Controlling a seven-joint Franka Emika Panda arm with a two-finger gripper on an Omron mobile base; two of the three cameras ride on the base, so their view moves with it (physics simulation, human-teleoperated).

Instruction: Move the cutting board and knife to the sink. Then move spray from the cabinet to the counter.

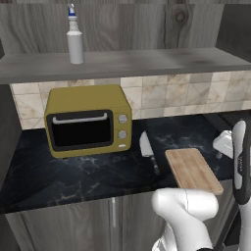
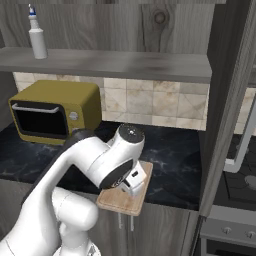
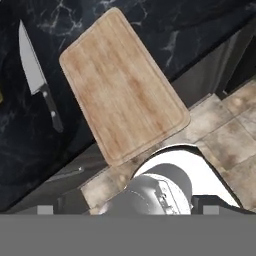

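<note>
Work is being judged at its first step, the cutting board and knife not yet taken to the sink.

Left base view: the cutting board (image 1: 193,171) is lying flat near the front edge of the black surface (image 1: 73,171), the knife (image 1: 148,151) just beside it toward the yellow toaster oven (image 1: 88,120); the spray bottle (image 1: 74,37) is standing on the cabinet shelf (image 1: 147,61).

Right base view: the board is being overhung by the arm's wrist (image 2: 122,160).

Hand view: board and knife are being looked down on, apart. The jaws are being held fully open, nothing gripped or touched. A descent onto the board's edge is called for next.
</note>
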